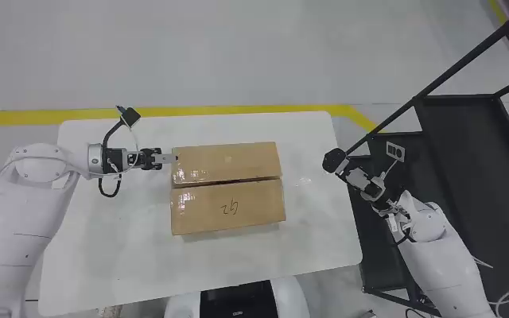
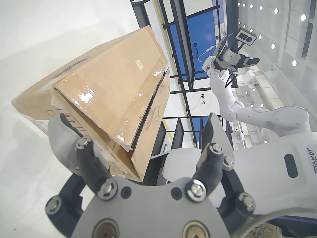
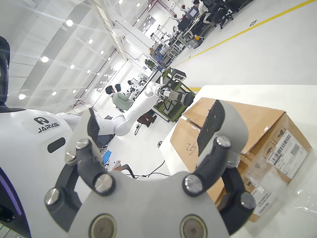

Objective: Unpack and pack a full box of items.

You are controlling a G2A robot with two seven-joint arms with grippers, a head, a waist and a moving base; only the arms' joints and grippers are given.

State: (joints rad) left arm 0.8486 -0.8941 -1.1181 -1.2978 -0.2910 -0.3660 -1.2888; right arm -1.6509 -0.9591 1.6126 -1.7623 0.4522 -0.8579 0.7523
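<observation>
box: closed cardboard box [image 1: 227,188] sits mid-table [image 1: 119,238], flaps meeting at a seam | left: we hold the left gripper [image 1: 165,158] spread wide at its end edge, likely to lift a flap | right: right gripper [image 1: 332,161] wide, empty, off the opposite end

The box [image 1: 227,187] bears a handwritten two-character mark [image 1: 230,207] in dark pen on its near top flap; the characters cannot be read for certain. A white shipping label [image 3: 287,147] with barcodes and fine print sits on the box's right end. A small white sticker [image 2: 139,63] on the far flap is too small to read.
</observation>
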